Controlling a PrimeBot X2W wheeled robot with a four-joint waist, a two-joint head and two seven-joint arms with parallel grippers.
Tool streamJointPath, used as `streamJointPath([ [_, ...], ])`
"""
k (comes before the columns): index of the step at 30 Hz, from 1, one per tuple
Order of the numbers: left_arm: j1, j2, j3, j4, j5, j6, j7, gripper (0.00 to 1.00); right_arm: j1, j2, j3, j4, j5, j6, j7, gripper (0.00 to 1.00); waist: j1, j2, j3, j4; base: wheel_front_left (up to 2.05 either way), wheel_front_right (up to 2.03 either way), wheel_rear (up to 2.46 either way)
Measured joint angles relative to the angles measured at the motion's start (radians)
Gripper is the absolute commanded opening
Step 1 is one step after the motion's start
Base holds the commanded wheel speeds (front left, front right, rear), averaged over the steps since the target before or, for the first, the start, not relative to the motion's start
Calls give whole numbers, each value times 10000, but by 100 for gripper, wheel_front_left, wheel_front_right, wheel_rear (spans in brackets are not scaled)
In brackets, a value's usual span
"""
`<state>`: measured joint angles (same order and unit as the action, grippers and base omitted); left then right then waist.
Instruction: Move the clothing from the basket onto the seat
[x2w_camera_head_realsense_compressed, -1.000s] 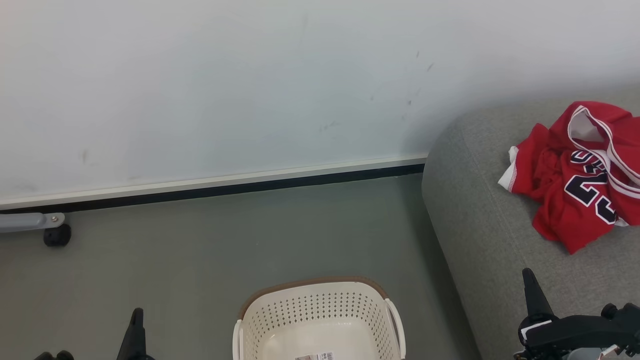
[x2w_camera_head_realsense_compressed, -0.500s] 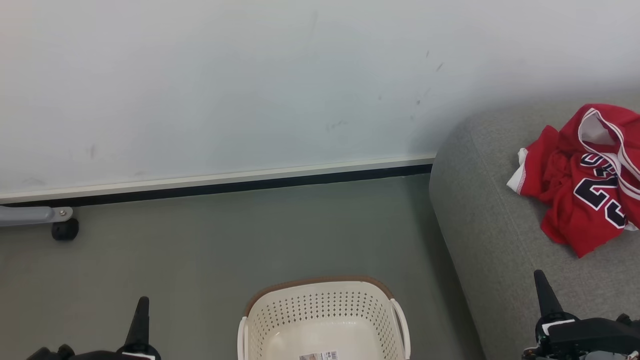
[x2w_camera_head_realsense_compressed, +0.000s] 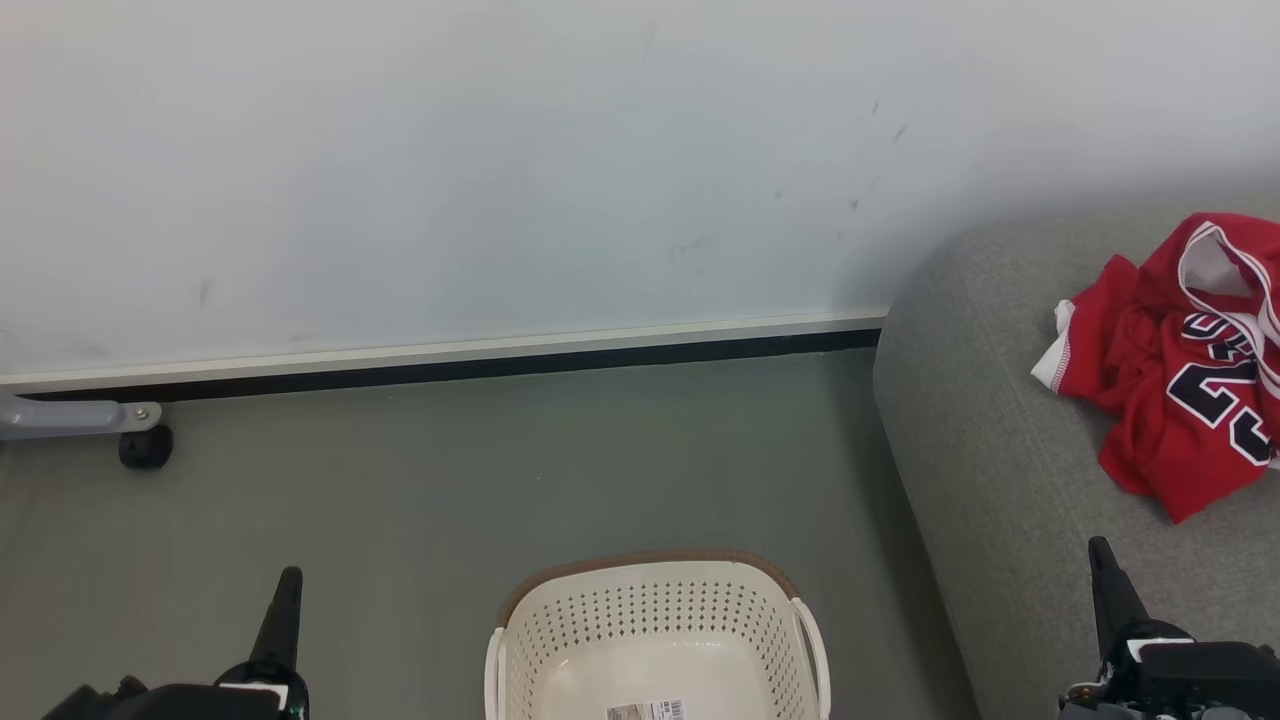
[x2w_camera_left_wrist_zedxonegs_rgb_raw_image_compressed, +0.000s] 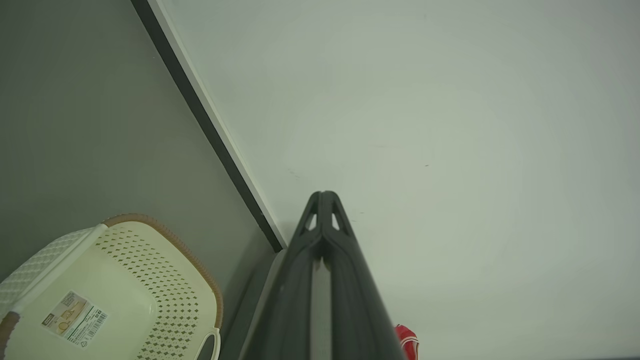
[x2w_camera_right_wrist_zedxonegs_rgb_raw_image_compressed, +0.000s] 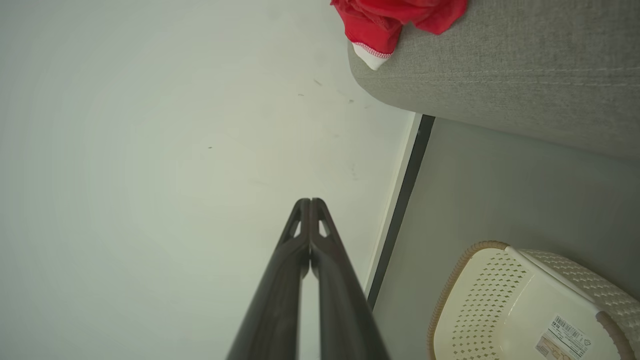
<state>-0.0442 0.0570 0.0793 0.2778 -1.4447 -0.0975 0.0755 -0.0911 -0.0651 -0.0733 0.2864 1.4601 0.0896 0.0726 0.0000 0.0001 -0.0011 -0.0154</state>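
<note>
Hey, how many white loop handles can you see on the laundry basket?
2. On the basket, the left handle is at its left side and the right handle at its right side, in the head view. Its near end is cut off, so another could be hidden.

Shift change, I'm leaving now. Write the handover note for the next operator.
Left gripper: fingers shut, holding nothing, raised, left of the basket.
Right gripper: fingers shut, holding nothing, raised, by the sofa.
Clothing: red heap on the sofa.
Done: the basket's visible inside holds just a sticker.
Left: apparently nothing; check the basket's hidden near end.
</note>
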Motion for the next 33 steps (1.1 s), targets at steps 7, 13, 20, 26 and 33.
streamJointPath([
  [7, -160, -67, 71, 96, -917, -174, 240, 0, -1, 128, -380, 86, 830, 169, 249, 0, 0, -1, 17, 99, 0, 0, 0],
  [13, -337, -146, 111, 173, -1480, -263, 380, 0, -3, 194, -589, 123, 1350, 295, 408, 0, 0, 0, 28, 154, 0, 0, 0],
  [20, -360, -155, 115, 182, -1555, -263, 380, 0, -4, 203, -602, 125, 1354, 307, 408, 0, 0, 0, 28, 155, 0, 0, 0],
  [26, -360, -157, 115, 182, -1557, -263, 380, 0, -4, 205, -602, 125, 1356, 307, 408, 0, 0, -1, 28, 155, 0, 0, 0],
  [33, -360, -159, 115, 184, -1557, -263, 380, 0, -4, 205, -602, 125, 1356, 307, 408, 0, 0, 0, 28, 155, 0, 0, 0],
])
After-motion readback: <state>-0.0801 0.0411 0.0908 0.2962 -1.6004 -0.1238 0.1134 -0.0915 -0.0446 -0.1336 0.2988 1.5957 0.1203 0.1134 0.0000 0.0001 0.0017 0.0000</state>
